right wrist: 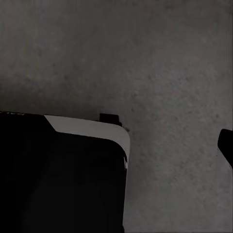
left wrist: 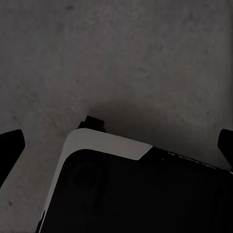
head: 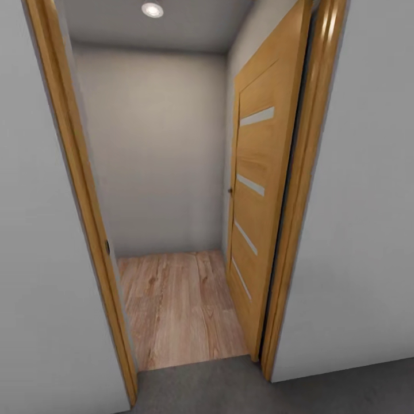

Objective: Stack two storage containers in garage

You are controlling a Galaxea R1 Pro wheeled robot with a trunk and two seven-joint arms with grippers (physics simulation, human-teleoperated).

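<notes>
The two storage containers are out of view, and so is the living room. I stand on the garage's dark grey floor facing an open doorway. In the left wrist view my left gripper hangs over the same concrete floor, its two dark fingertips far apart with nothing between them. In the right wrist view my right gripper shows one fingertip at the frame's edge; the other is lost against my black base. Nothing is held.
A wooden door frame bounds a narrow opening. The wooden door stands swung inward on the right. Beyond lies a small hallway with a light wood-plank floor and a grey back wall. White walls flank the frame.
</notes>
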